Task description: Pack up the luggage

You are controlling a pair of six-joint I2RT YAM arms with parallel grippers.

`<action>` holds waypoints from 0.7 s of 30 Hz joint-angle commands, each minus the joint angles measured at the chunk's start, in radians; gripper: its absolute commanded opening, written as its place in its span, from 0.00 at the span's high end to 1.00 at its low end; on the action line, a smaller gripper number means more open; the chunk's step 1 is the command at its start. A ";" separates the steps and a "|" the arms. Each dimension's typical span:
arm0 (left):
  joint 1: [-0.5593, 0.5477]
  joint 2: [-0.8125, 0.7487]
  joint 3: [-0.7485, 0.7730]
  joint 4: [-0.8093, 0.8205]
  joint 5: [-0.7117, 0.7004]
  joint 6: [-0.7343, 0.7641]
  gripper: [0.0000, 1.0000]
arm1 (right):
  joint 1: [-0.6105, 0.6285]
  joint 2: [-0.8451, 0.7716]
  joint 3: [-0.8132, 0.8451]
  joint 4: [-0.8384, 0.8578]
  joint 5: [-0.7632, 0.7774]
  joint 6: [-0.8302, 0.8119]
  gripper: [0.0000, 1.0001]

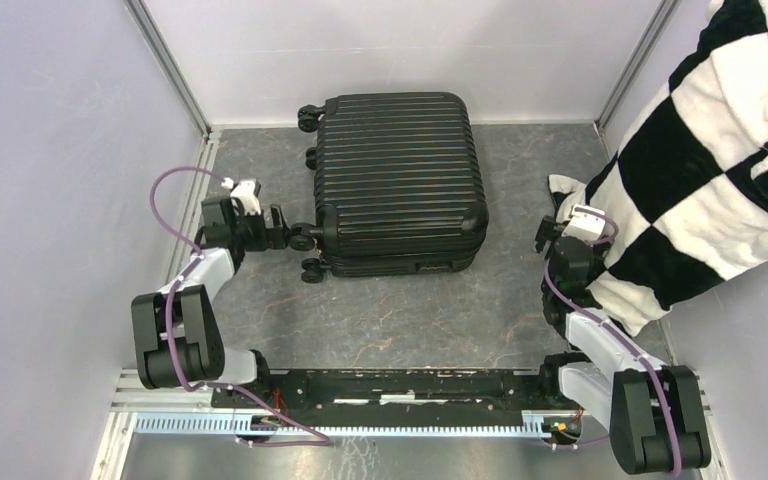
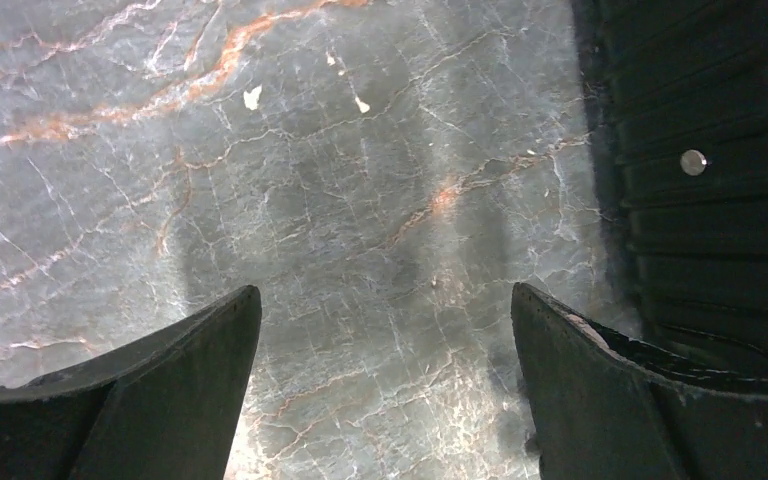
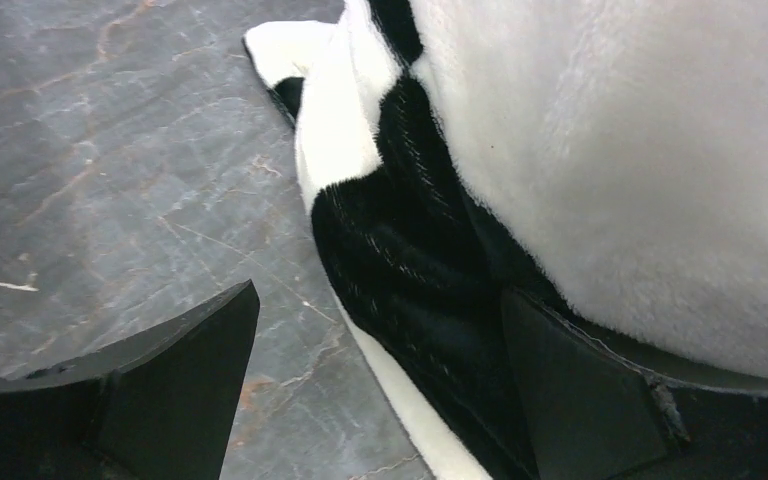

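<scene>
Lying closed mid-table, the suitcase (image 1: 398, 180) has the spread left gripper (image 1: 282, 228) at its wheeled side; right of it, the spread right gripper (image 3: 380, 390) seemingly straddles the checkered blanket (image 1: 700, 150) edge, ready to pinch.

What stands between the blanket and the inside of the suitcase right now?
The suitcase itself: it lies shut on the table, lid down, so the checkered blanket at the right has no opening to enter. The floor between them looks bare. Both grippers, left and right, are open.
</scene>
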 commanded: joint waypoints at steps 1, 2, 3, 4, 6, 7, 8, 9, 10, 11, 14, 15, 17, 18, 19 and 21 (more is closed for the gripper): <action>0.003 -0.024 -0.085 0.394 -0.065 -0.121 0.00 | -0.008 0.057 -0.068 0.192 0.100 -0.075 0.02; 0.001 -0.024 -0.105 0.424 -0.063 -0.126 0.00 | -0.009 0.079 -0.077 0.210 0.094 -0.073 0.02; -0.002 -0.022 -0.128 0.472 -0.061 -0.128 0.00 | -0.009 0.103 -0.088 0.235 0.093 -0.068 0.02; -0.006 -0.020 -0.160 0.534 -0.060 -0.128 0.00 | -0.008 0.125 -0.105 0.282 0.089 -0.079 0.02; -0.017 -0.008 -0.227 0.674 -0.062 -0.133 0.00 | -0.008 0.174 -0.137 0.362 0.074 -0.118 0.02; -0.023 0.002 -0.260 0.746 -0.063 -0.133 0.00 | -0.008 0.194 -0.148 0.391 0.077 -0.122 0.02; -0.034 0.016 -0.294 0.828 -0.069 -0.128 0.00 | -0.007 0.204 -0.162 0.420 0.079 -0.121 0.02; -0.045 0.033 -0.328 0.901 -0.074 -0.119 0.00 | -0.007 0.213 -0.172 0.439 0.077 -0.123 0.02; -0.056 0.056 -0.364 0.971 -0.075 -0.102 0.00 | -0.007 0.221 -0.180 0.460 0.071 -0.122 0.02; -0.066 0.068 -0.382 1.021 -0.074 -0.088 0.00 | -0.008 0.225 -0.193 0.491 0.061 -0.122 0.02; -0.082 0.106 -0.401 1.100 -0.056 -0.056 0.00 | -0.008 0.247 -0.235 0.594 0.047 -0.122 0.02; -0.083 0.117 -0.399 1.109 -0.048 -0.055 0.00 | -0.008 0.263 -0.244 0.622 0.038 -0.121 0.02; -0.095 0.114 -0.381 1.060 -0.062 -0.042 0.00 | 0.001 0.288 -0.250 0.677 0.011 -0.156 0.02; -0.101 0.116 -0.385 1.075 -0.062 -0.041 0.00 | 0.014 0.295 -0.244 0.673 -0.001 -0.180 0.02; -0.104 0.117 -0.398 1.096 -0.065 -0.041 0.00 | 0.035 0.319 -0.245 0.711 -0.016 -0.218 0.02; -0.110 0.128 -0.437 1.172 -0.085 -0.018 0.00 | 0.088 0.351 -0.249 0.767 -0.010 -0.288 0.02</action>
